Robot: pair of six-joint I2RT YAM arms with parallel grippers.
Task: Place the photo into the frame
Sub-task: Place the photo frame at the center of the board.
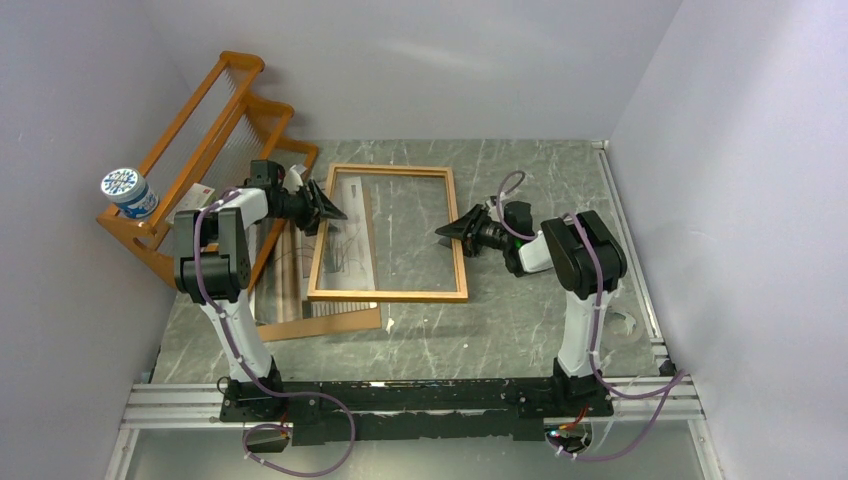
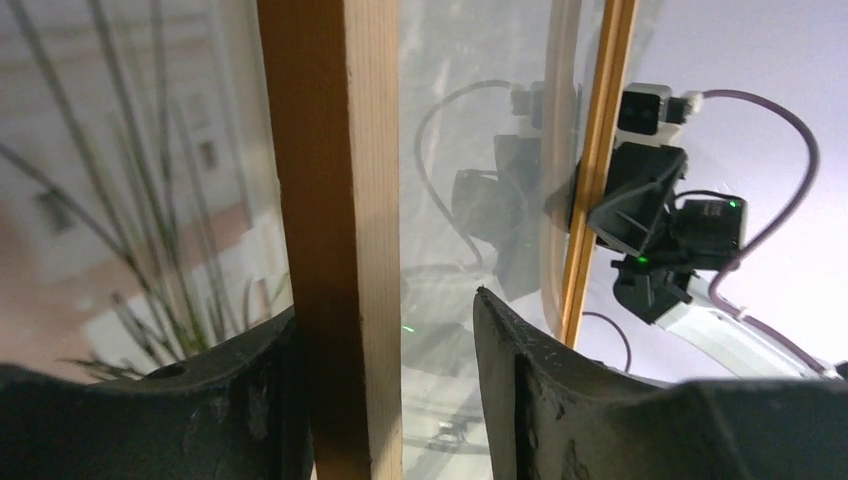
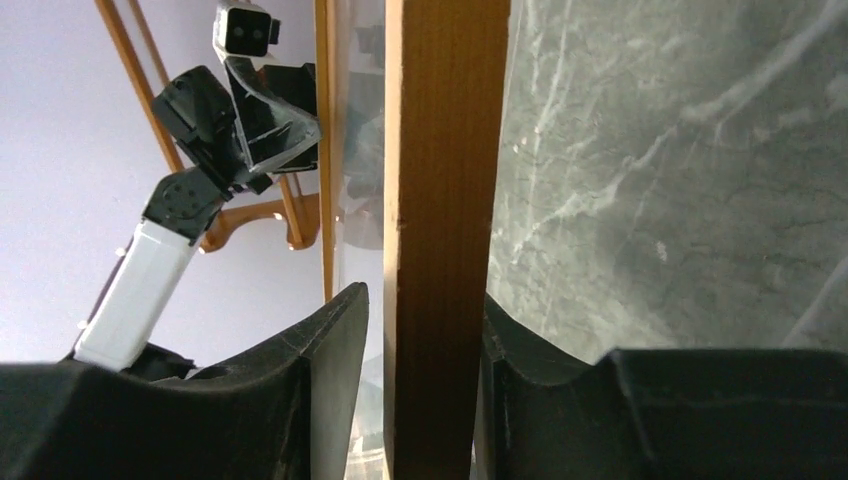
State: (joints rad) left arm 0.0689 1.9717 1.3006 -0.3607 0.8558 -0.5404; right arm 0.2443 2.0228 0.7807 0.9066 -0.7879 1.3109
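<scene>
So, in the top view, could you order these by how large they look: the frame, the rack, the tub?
1. rack and frame: they look about alike. The rack seems to rise nearer the camera, so I do not rank them.
2. tub: clearly the smallest.

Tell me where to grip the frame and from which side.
Take the frame by its two long side rails, near mid-length. Each arm should come in from its own outer side, as the left gripper and right gripper stand now. Each rail is a thin straight bar that fits between the fingers. The clear pane inside offers no hold.
</scene>
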